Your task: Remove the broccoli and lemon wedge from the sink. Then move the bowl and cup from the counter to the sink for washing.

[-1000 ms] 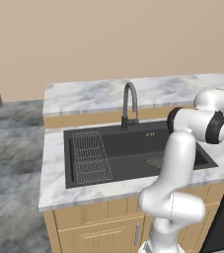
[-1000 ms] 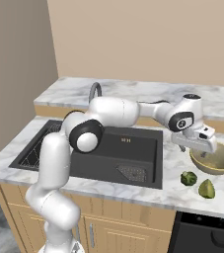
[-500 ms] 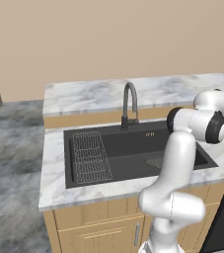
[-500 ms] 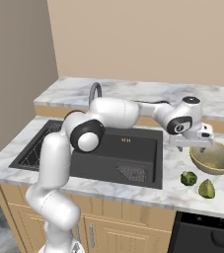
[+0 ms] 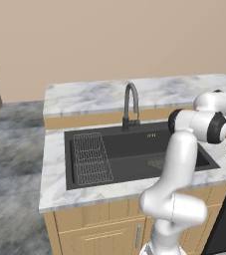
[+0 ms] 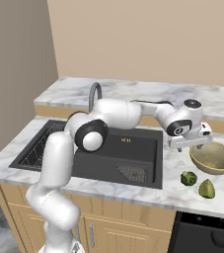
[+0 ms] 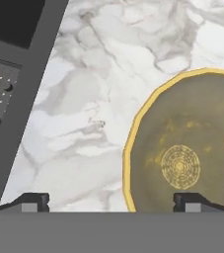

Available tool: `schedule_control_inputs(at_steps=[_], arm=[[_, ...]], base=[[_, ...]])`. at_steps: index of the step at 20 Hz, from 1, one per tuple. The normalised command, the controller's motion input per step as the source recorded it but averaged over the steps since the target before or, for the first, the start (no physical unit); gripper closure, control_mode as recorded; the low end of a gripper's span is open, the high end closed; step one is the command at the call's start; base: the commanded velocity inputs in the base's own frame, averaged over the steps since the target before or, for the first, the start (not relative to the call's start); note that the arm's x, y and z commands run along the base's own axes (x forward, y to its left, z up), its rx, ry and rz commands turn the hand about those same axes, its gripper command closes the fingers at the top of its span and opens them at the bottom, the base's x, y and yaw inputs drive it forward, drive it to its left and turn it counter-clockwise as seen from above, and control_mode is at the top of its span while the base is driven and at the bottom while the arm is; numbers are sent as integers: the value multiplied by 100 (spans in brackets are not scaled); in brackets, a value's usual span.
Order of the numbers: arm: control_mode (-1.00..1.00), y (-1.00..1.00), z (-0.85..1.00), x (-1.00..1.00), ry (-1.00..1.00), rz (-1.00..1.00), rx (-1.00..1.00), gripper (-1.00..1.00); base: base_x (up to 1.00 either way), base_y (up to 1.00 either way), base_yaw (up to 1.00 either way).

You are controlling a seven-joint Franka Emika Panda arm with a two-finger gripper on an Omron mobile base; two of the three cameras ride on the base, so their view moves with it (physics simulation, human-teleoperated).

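1. Now the gripper (image 7: 111, 200) hangs over the counter (image 7: 84, 108) with its jaws spread wide and nothing between them; one fingertip (image 7: 32, 201) stands above bare marble, the other above the bowl's inside.
2. From the hand camera, the bowl (image 7: 182, 163) fills the 3 o'clock side, its yellow rim curving between the two tips, and the sink (image 7: 15, 64) edge runs along the 9 o'clock side.
3. Seen from the right base camera, the gripper (image 6: 196, 143) sits at the bowl's (image 6: 214, 158) 9 o'clock rim, between bowl and sink (image 6: 133, 148).
4. The broccoli (image 6: 188, 178) rests on the counter (image 6: 182, 192) at the bowl's 7 o'clock, out of the basin.
5. The lemon wedge (image 6: 207, 189) lies just beside the broccoli, at its 4 o'clock, at the bowl's 6 o'clock.
6. From the left base camera, the sink (image 5: 129, 149) shows its wire rack (image 5: 90, 157) at the 9 o'clock end and the faucet (image 5: 130, 105) at 12 o'clock.
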Motion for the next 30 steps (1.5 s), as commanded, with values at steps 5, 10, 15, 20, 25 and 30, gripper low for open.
schedule_control_inputs(at_steps=[5,10,15,20,25,30], arm=[[-100,-1,-13,35,0,13,-6,-100],[-100,-6,-10,33,3,6,-8,-100],[-100,-9,-18,24,7,1,-8,-100],[-100,-9,-21,23,8,0,-3,-100],[-100,-9,-12,19,4,0,0,-100],[-100,-12,-8,15,5,-1,0,-100]], base=[[0,0,0],[0,0,0],[0,0,0],[0,0,0],[0,0,0],[0,0,0]])
